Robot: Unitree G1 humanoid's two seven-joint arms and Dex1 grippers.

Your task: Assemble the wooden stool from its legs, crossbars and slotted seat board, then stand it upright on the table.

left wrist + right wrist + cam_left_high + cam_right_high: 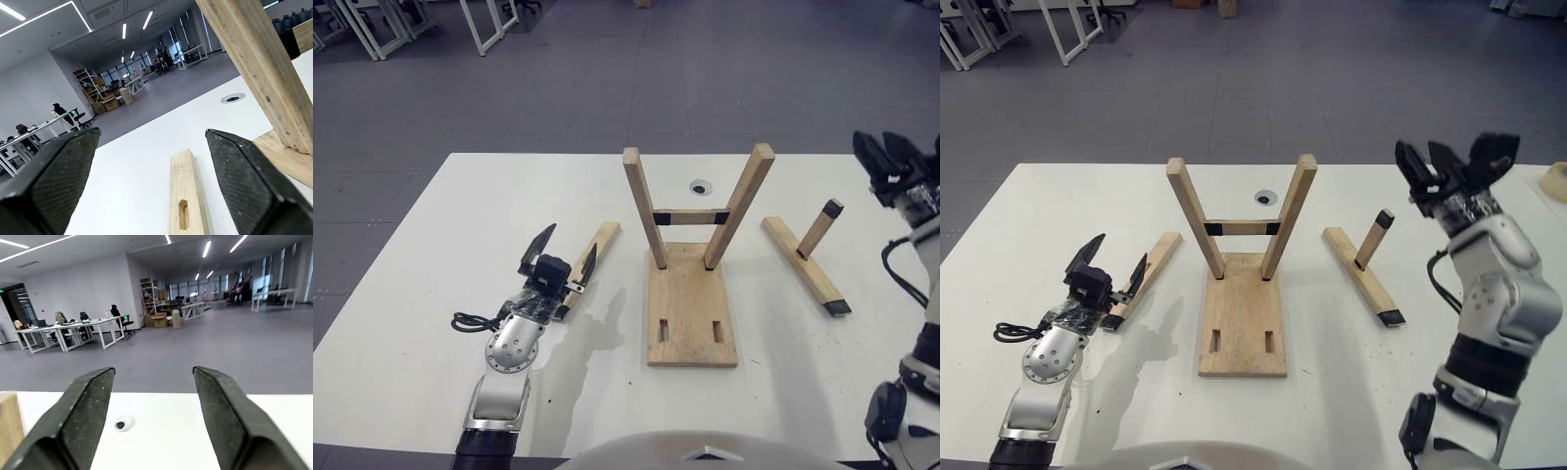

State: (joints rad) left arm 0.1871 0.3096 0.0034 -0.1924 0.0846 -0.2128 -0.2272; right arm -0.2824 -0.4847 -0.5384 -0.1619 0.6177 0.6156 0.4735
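- Head view, middle: the seat board lies flat on the table. Two legs stand in its far slots, splayed apart and joined by a crossbar. The two near slots are open.
- Head view, left: a loose leg lies flat just beside the board. My left gripper hovers well above its near end, fingers spread.
- Head view, right: a third leg lies flat near the board, with a short bar sticking up tilted from its slot. My right gripper is raised over the table's right side, well apart from the wood, fingers partly open.
- Left wrist view: my two fingers stand apart and the loose leg lies on the table below them. A standing leg rises from the board close by, and a round hole in the table lies beyond.
- Right wrist view: both fingers are spread with nothing between them. Below lie the table and its hole. A wooden end shows at the edge — I cannot tell which part.
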